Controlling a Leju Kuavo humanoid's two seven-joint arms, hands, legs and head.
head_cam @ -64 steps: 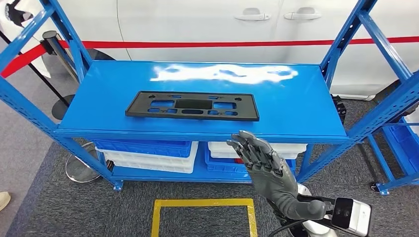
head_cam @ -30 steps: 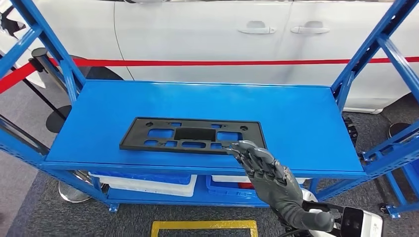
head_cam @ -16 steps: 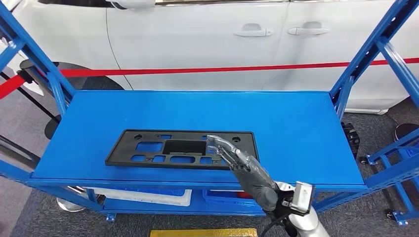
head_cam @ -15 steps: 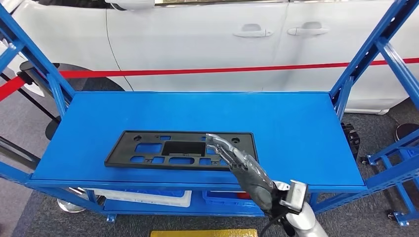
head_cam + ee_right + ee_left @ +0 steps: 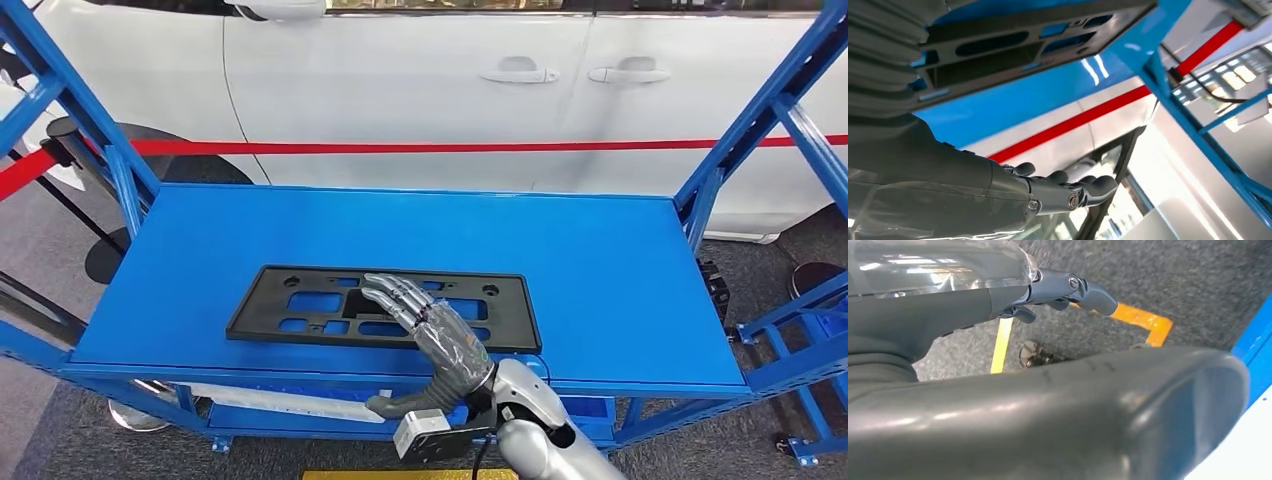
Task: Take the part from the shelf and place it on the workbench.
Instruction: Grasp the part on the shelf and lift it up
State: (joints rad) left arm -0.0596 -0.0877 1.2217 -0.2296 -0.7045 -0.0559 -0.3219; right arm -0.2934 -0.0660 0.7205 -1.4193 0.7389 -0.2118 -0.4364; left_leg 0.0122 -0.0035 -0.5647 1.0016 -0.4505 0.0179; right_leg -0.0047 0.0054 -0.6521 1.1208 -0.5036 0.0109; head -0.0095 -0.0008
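So here's my right hand (image 5: pixel 432 335) reaching up over the front edge of the blue shelf (image 5: pixel 620 270), fingers stretched out and a bit fanned, held in the air above the black part (image 5: pixel 300 305). It's not gripping anything, just spread open above it, with the thumb (image 5: pixel 395 405) sticking out low by the shelf's front lip. The part is a flat black plate with a bunch of rectangular cutouts, sitting on the top deck toward the front, a bit left of center, long side running along the shelf edge. My fingertips hover around the middle of it, over the cutouts. From my right wrist camera the part (image 5: pixel 1013 47) is right up close next to the ribbed cover, blue showing through its holes. My left hand (image 5: pixel 1048 410) hangs down over grey carpet with yellow tape (image 5: pixel 1140 320) on it; the fingers look loosely extended and I can't see anything in them. Behind the shelf there's a white car (image 5: pixel 420 90) and a red barrier strap (image 5: pixel 400 148).
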